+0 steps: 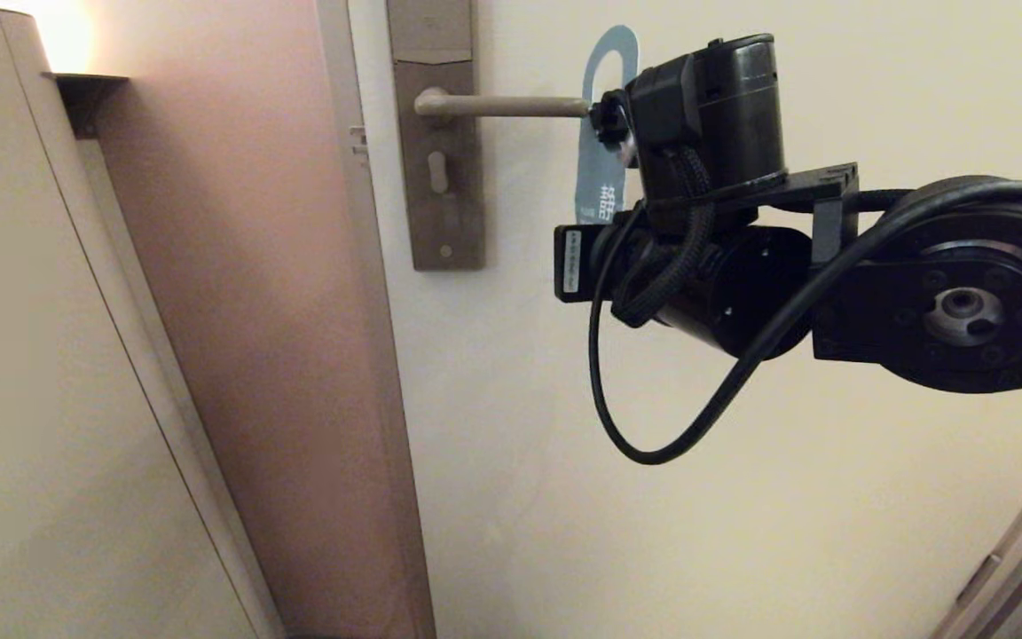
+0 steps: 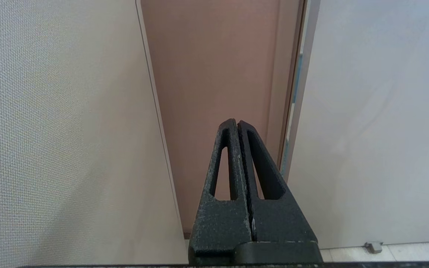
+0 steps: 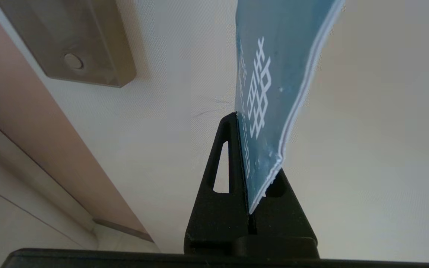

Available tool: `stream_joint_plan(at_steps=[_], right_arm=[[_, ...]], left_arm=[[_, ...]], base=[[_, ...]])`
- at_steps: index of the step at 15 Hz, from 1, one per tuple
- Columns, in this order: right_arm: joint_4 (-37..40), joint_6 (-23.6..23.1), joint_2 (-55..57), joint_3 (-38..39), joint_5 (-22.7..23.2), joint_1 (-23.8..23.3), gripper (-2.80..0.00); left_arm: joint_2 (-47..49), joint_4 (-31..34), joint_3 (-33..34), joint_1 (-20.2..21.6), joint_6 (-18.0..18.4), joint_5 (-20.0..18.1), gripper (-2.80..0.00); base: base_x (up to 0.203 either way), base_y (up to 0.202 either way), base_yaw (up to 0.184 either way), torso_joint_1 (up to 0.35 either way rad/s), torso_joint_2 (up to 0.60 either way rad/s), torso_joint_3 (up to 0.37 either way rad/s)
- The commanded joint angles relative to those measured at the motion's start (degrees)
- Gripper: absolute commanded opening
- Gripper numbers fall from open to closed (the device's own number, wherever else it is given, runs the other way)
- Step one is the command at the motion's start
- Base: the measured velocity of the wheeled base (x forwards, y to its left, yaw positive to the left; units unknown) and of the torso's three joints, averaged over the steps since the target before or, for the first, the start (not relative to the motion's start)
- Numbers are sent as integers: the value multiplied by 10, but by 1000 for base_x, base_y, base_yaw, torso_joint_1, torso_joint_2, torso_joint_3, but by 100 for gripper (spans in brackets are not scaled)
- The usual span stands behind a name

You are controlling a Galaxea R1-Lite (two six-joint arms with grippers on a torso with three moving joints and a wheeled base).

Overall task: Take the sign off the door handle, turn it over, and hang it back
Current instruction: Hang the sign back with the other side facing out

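The blue sign (image 1: 598,191) hangs upright against the cream door, its oval hole level with the free tip of the door handle (image 1: 502,106). My right wrist hides whether the lever still passes through the hole. The lever juts from a tall brown-grey backplate (image 1: 436,177). In the right wrist view my right gripper (image 3: 237,117) is shut on the lower end of the sign (image 3: 274,74), whose blue printed face shows. My left gripper (image 2: 237,122) is shut on nothing, well above the floor, and faces the door frame.
My right arm (image 1: 919,293) reaches in from the right, and its black cable (image 1: 617,417) loops below it. A pinkish-brown door frame (image 1: 254,311) and a beige wall panel (image 1: 32,355) stand left of the door. The backplate's lower end (image 3: 88,56) shows beside the sign.
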Motion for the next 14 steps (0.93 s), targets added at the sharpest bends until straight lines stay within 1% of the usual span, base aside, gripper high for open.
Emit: stream_joint_plan(at_steps=[1, 7, 12, 14], right_arm=[[0, 1, 7, -1, -2, 1, -280], [1, 0, 29, -23, -2, 12, -280], [4, -2, 41, -38, -4, 34, -280], [5, -3, 52, -43, -24, 36, -280]], left_arm=[[0, 0, 0, 0, 0, 0, -280], [0, 0, 0, 0, 0, 0, -280], [0, 0, 0, 0, 0, 0, -280], [0, 0, 0, 0, 0, 0, -280]], base=[[0, 0, 0, 0, 0, 0], [0, 0, 0, 0, 0, 0], [0, 0, 0, 0, 0, 0], [0, 0, 0, 0, 0, 0]])
